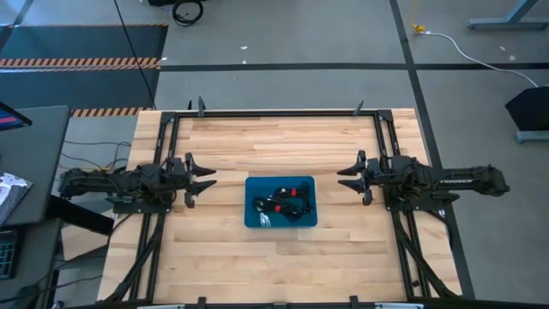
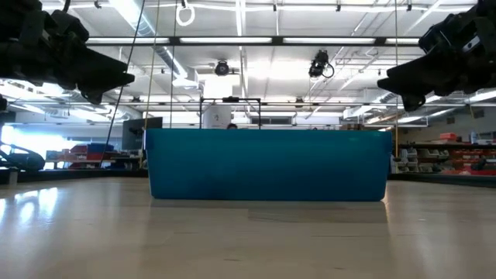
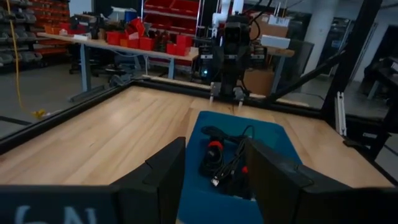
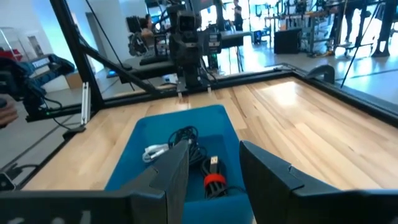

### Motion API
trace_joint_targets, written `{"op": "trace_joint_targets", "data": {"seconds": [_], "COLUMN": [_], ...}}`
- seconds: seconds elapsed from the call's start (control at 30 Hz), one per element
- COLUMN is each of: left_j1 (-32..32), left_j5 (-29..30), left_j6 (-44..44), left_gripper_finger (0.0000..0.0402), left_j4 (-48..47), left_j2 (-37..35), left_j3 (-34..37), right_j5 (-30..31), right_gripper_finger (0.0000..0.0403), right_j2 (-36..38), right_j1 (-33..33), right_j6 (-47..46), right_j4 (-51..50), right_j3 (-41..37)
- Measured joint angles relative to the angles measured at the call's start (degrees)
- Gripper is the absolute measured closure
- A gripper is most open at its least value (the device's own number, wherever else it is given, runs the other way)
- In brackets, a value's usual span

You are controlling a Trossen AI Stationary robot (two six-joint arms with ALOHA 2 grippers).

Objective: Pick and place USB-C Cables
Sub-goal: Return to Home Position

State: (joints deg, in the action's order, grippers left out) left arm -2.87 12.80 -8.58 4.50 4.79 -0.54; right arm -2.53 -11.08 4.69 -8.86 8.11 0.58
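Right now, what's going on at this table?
Nothing is being handled. The USB-C cables lie coiled inside the blue tray at the middle of the wooden table. The left gripper and the right gripper hang open and empty above the table on either side of the tray, both pointing toward it and clear of it.
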Motion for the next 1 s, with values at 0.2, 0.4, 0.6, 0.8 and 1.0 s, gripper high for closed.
{"op": "trace_joint_targets", "data": {"seconds": [0.2,0.4,0.6,0.8,1.0], "left_j1": [0.0,0.0,0.0,0.0,0.0], "left_j5": [-1.1,-1.2,-2.5,-2.3,-2.2], "left_j6": [-0.7,0.1,4.7,12.2,12.3], "left_gripper_finger": [0.0228,0.0228,0.0228,0.0228,0.0229], "left_j4": [-1.6,-1.9,-2.2,-1.6,-1.6], "left_j2": [-2.4,-3.0,-3.0,-3.0,-3.0], "left_j3": [0.0,0.0,-0.1,0.0,0.0], "right_j5": [-0.1,-0.1,2.3,2.8,2.9], "right_gripper_finger": [0.0253,0.0254,0.0260,0.0261,0.0264], "right_j2": [3.7,7.1,8.2,8.1,8.1], "right_j1": [0.0,-0.5,-1.9,-1.9,-1.9], "right_j6": [0.0,1.9,6.6,10.4,10.0], "right_j4": [-5.6,-7.5,-7.8,-7.8,-7.8], "right_j3": [0.0,0.0,0.0,0.0,0.0]}}
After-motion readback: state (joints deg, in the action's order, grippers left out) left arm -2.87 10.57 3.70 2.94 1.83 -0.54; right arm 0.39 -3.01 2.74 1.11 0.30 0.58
